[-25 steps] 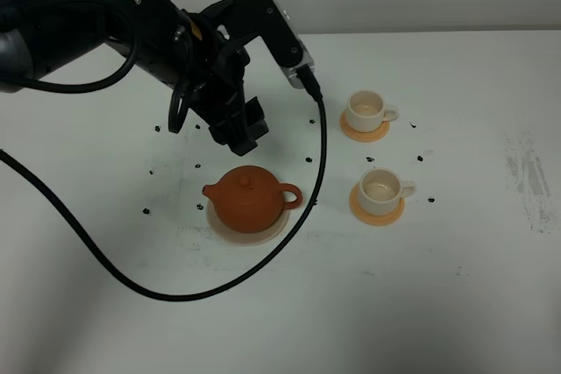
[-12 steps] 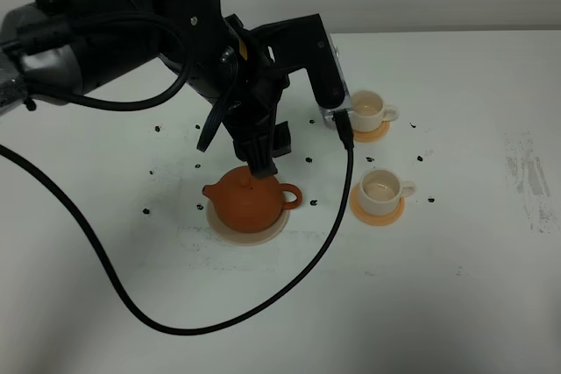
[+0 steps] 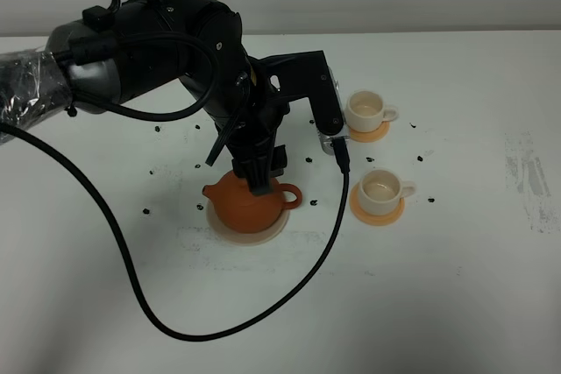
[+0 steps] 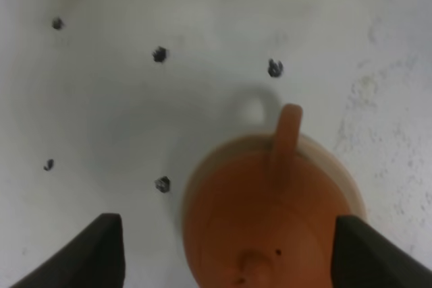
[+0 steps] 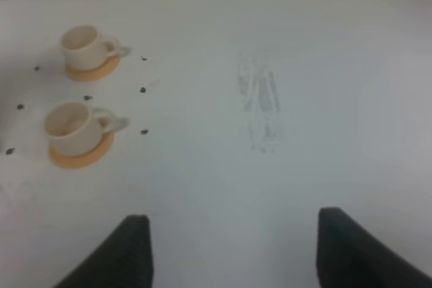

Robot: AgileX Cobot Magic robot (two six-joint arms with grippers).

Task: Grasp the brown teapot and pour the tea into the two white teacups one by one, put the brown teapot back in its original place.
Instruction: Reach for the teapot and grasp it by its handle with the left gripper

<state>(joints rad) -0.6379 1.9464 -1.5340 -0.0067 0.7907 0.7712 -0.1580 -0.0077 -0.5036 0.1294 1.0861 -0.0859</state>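
The brown teapot point(image 3: 248, 206) sits upright on the pale round disc point(image 3: 273, 229), its original place, left of centre. My left gripper point(image 3: 263, 179) hangs right above the lid, open. In the left wrist view its two dark fingers point(image 4: 94, 251) stand wide on either side of the teapot point(image 4: 270, 214), whose loop handle point(image 4: 287, 133) points away. The two white teacups point(image 3: 366, 109) point(image 3: 383, 187) stand on orange coasters to the right, also in the right wrist view point(image 5: 81, 42) point(image 5: 67, 123). My right gripper point(image 5: 236, 254) is open over bare table, holding nothing.
A black cable point(image 3: 114, 243) loops from the left arm across the table in front of the teapot. Small black marks point(image 3: 146, 211) dot the surface around the teapot and cups. A grey smudge point(image 3: 529, 172) lies at the far right.
The left arm has swung right and down, bringing its open gripper from behind the teapot to directly over the lid. The teapot and cups have not moved.
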